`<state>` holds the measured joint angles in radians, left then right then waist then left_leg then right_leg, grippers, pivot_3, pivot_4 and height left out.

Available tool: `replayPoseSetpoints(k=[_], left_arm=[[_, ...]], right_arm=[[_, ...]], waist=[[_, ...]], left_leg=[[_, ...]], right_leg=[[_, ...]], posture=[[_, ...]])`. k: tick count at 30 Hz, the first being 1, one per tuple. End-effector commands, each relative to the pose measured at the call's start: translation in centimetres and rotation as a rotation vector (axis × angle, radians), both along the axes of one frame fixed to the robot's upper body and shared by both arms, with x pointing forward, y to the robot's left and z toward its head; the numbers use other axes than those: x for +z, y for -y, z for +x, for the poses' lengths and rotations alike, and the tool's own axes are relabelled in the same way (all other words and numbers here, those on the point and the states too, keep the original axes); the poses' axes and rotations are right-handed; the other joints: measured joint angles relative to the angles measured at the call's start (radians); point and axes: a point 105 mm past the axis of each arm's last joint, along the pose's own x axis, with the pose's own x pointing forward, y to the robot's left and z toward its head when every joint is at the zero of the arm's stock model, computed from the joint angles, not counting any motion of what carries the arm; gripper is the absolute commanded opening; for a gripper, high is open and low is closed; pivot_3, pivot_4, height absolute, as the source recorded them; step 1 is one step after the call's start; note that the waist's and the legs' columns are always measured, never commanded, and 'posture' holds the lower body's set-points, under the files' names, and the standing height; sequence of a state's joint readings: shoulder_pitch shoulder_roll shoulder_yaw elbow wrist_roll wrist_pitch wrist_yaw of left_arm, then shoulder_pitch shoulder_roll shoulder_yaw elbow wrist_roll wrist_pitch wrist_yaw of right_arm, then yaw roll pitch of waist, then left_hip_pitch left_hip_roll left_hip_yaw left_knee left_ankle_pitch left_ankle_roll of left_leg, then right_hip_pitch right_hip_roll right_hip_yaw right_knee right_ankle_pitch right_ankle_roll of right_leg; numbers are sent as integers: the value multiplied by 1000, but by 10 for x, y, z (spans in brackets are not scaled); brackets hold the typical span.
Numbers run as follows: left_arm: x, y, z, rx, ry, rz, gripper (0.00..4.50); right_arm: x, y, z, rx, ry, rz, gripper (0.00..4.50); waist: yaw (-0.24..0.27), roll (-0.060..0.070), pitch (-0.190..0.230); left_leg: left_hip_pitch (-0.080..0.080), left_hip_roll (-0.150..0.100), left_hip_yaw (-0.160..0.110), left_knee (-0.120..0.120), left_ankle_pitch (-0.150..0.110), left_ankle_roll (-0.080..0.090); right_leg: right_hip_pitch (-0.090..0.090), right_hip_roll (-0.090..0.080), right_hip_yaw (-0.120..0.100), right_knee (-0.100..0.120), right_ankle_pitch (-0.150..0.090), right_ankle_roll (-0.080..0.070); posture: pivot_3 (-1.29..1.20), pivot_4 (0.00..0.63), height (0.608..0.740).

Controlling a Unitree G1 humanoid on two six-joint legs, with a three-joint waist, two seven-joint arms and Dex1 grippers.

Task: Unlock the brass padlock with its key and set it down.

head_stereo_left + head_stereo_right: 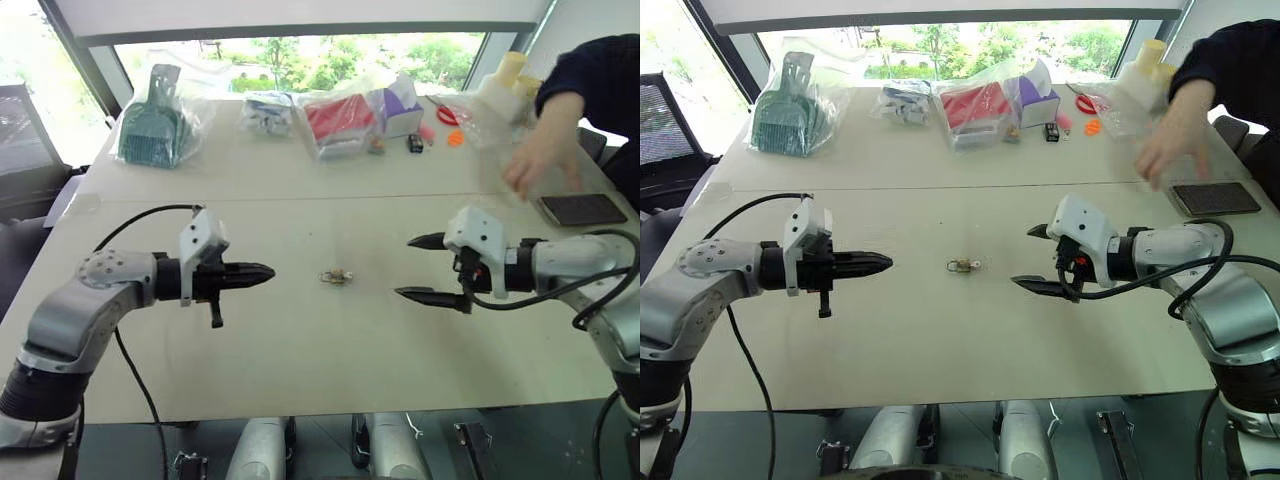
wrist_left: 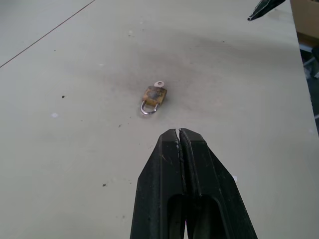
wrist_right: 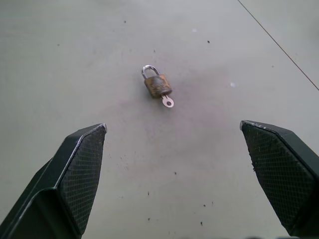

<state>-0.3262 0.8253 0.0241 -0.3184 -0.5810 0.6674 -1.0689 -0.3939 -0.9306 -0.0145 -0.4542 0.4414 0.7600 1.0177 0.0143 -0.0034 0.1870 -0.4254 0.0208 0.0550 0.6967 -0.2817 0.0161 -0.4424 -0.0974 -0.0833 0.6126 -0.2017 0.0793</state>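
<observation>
Over the middle of the table (image 1: 300, 340), the left gripper (image 1: 262, 272) hangs with its two black fingers pressed flat together, nothing between them, tips aimed toward the table's centre. Facing it from the other side, the right gripper (image 1: 420, 268) has its jaws spread wide, empty, one finger high and one low, also aimed at the centre. Between the two, clear of both and touched by neither, the brass padlock (image 2: 154, 94) lies flat on the bare tabletop, about midway between the tips, well in from the near edge and short of the seam that crosses the table. The key (image 3: 168, 101) sticks out of the lock body's bottom end, so it looks already inserted; the shackle (image 3: 148, 70) sits at the opposite end and looks seated, so probably not unlocked yet. Likely reason for the pose: both arms squared up on the lock from either side, the right opened ready to take the body, the left pinched shut and not yet set for the key. In the right wrist view the lock lies ahead of the gap between the fingers, slightly toward one of them. Toward the far edge sit bagged items, including a green dustpan (image 1: 152, 125) and a red packet (image 1: 338, 118); at the far right corner a person's hand (image 1: 540, 160) reaches over the table near a phone (image 1: 582, 209).
</observation>
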Motion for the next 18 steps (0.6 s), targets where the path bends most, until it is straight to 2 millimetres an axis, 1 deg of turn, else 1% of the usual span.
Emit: replayPoseSetpoints(k=[1,4,6,8,13,16,18], left_arm=[[10,-2,-3,-36,40,1,0],[12,-1,1,-20,53,-7,0],[18,1,2,-22,42,-53,0],[21,3,3,-25,46,-65,0],[18,7,3,-58,55,-41,0],[12,7,4,-73,60,-19,0],[9,8,3,-85,61,-15,0]], right_arm=[[10,-5,-2,34,40,-8,4462],[8,-6,-2,35,49,-13,4462],[7,-7,-2,36,52,-13,4462],[6,-7,-1,32,58,-14,4462],[8,-8,-1,19,72,-6,4462],[3,-7,-3,23,77,-27,4462],[4,-7,-3,16,87,-25,4462]], waist=[[0,0,0],[0,0,0],[-1,0,0],[0,0,0],[-1,0,0],[-1,0,0],[0,0,0]], left_leg=[[0,0,0,0,0,0],[0,0,0,0,0,0],[0,0,0,0,0,0],[0,0,0,0,0,0],[0,0,0,0,0,0],[0,0,0,0,0,0],[0,0,0,0,0,0]], right_leg=[[0,0,0,0,0,0],[0,0,0,0,0,0],[0,0,0,0,0,0],[0,0,0,0,0,0],[0,0,0,0,0,0],[0,0,0,0,0,0],[0,0,0,0,0,0]], posture=[[0,150,740],[0,150,740],[0,150,740],[0,150,740],[0,150,740],[0,150,740],[0,150,740]])
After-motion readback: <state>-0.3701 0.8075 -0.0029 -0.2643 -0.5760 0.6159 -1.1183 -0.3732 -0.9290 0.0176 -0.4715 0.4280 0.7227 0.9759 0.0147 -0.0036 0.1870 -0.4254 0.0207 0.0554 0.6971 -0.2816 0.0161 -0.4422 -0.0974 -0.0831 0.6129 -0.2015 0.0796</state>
